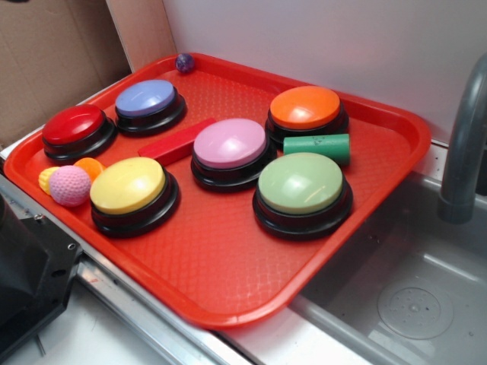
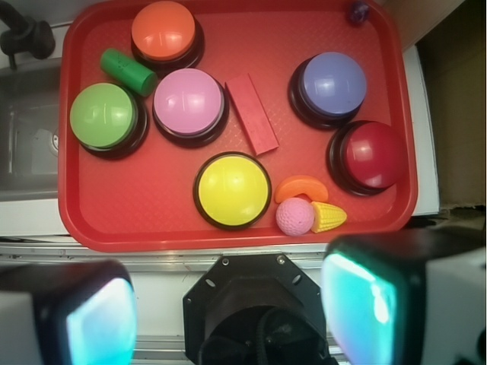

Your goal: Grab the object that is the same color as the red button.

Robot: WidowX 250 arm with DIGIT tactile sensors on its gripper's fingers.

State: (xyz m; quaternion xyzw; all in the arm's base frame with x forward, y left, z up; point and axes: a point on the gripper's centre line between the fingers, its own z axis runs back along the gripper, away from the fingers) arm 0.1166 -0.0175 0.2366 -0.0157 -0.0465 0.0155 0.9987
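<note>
while the gripper [image 2: 228, 319] hangs high above the near edge of the red tray [image 2: 152, 220], its fingers [image 2: 99, 319] are spread wide with nothing between them. the red block [image 2: 253, 114] lies flat on the tray between the pink button [image 2: 189, 103] and the purple button [image 2: 332, 84], just beside the pink one and above the yellow button [image 2: 232, 188] in the wrist view. the red button [image 2: 373, 156] sits near the tray's edge, apart from the block, next to the purple button.
</note>
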